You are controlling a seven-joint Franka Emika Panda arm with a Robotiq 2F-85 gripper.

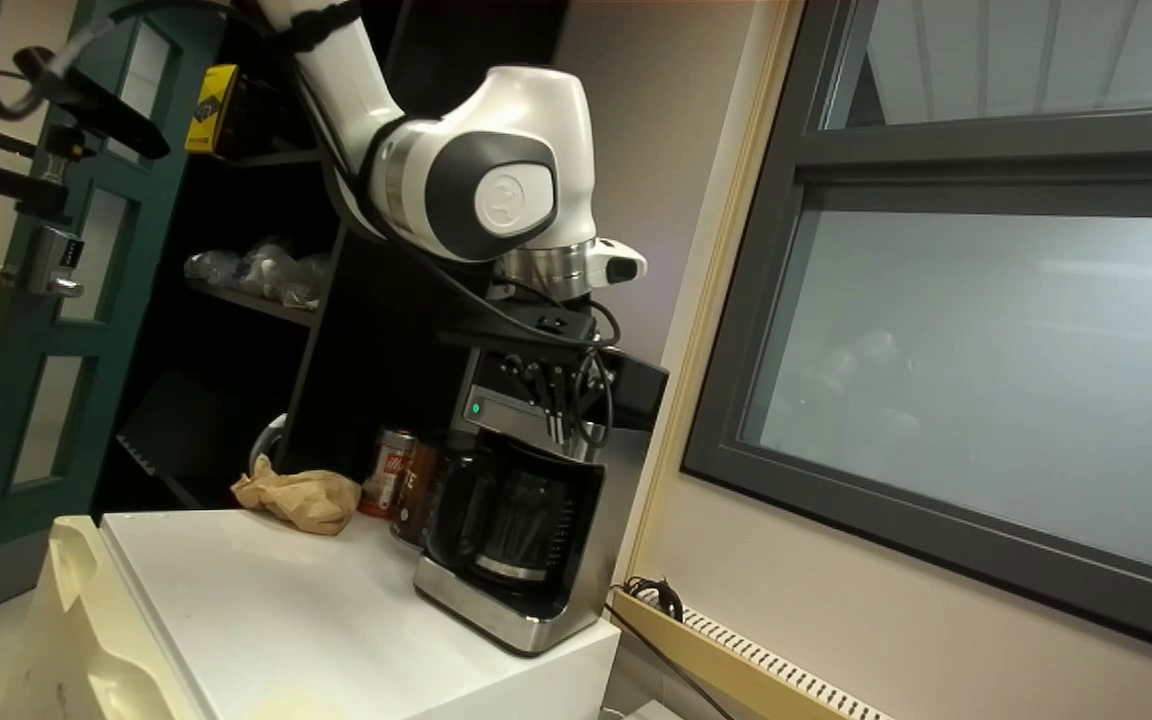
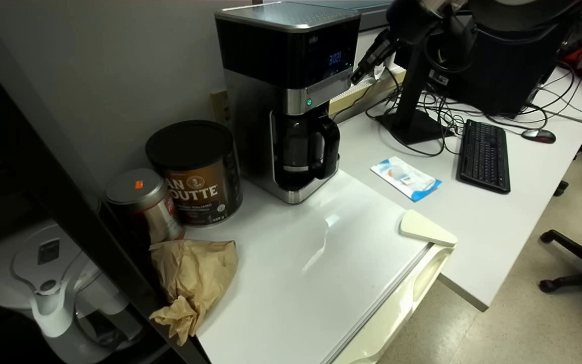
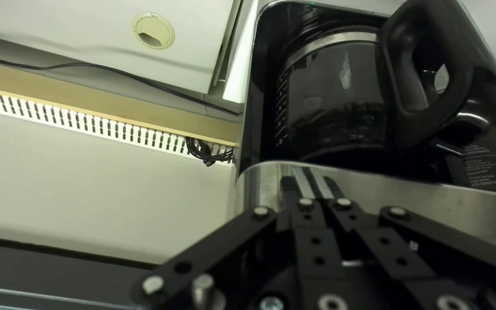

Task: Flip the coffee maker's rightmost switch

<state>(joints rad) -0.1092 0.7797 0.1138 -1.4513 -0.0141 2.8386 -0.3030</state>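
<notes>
The coffee maker (image 1: 628, 480) is boxy, black and silver, and stands upright on a white surface; it also shows in an exterior view (image 2: 255, 101) with a lit display. Its silvery control band (image 3: 407, 196) has a green-lit button (image 2: 309, 102) at the left end. The dark glass carafe (image 3: 334, 94) sits inside. My gripper (image 1: 558, 438) is shut and empty, fingertips pointing down in front of the band's right part. In the wrist view its fingertips (image 3: 309, 181) overlap the band near its rounded end. Contact cannot be told. The rightmost switch is not discernible, possibly behind the fingers.
A brown can (image 2: 197, 194), a red-and-silver can (image 2: 144, 199) and a crumpled paper bag (image 2: 195, 278) stand left of the coffee maker. A wall and window frame (image 1: 736, 400) are close on its right. A keyboard (image 2: 484, 151) lies on the adjoining desk.
</notes>
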